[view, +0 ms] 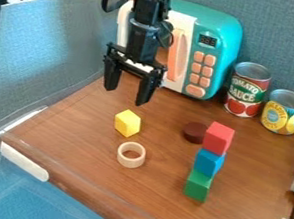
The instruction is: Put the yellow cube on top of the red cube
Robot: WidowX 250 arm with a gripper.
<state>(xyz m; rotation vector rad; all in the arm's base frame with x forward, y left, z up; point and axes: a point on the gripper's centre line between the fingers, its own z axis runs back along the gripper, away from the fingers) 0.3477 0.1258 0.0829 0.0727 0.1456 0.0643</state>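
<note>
- A black pincer [126, 95] hangs over a wooden surface [73, 127], its two fingers spread wide with nothing between them.
- The yellow cube [127, 123] sits on the wood, just below the fingertips in the view and toward the camera. That offset probably decides the next move: a small shift nearer the camera, then down. How high the pincer hangs is hard to judge from this slant.
- A pale ring [131, 155] lies near the cube, on its camera side; a low grasp might nudge it.
- To the right, the red cube [218, 138] tops a slightly uneven stack, above a blue cube [208, 163] and a green cube [197, 186]; it could topple if bumped.
</note>
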